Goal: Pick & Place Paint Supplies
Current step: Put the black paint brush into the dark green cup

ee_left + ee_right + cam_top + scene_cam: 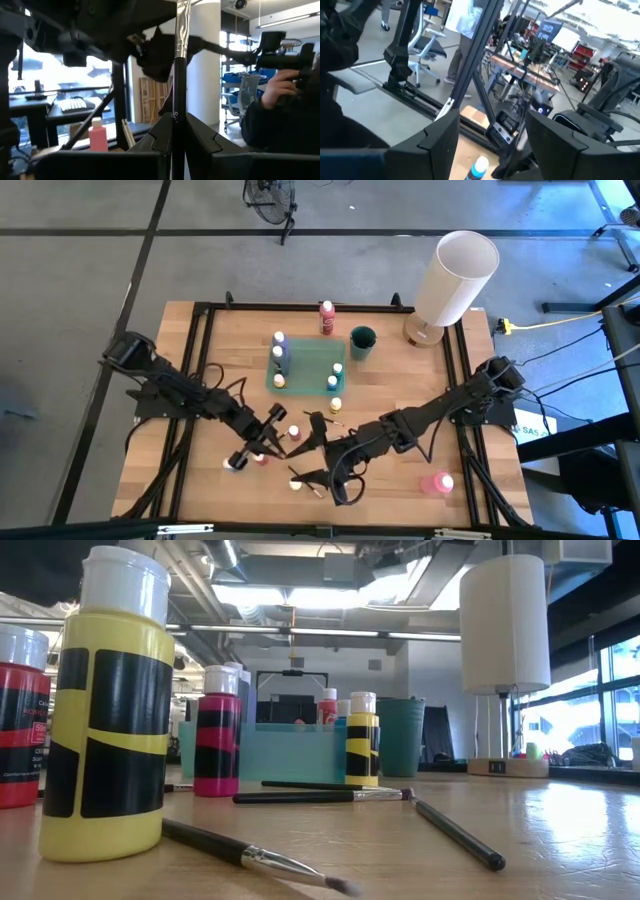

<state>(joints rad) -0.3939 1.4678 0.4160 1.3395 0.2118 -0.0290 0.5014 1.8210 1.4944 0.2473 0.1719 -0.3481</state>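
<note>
Holding: left pincer (268,432) is clamped on a thin dark-handled brush (179,75) at the near-middle of the tabletop (400,380); in the left wrist view the handle rises straight out between the closed fingers, metal ferrule uppermost.
Right pincer: (315,450) jaws spread, gripping nothing, just beside the left pincer.
Key relation: teal tray (303,367) lies beyond the brush, toward the far side; the left arm carries it, so I judge the tray the target.
Long axis: upright, across the left pincer's pointing direction.
Look: slim black shaft, silver ferrule.
Other supplies: white-capped bottles stand in and around the tray; pink bottle (438,482) near the right front corner.
</note>
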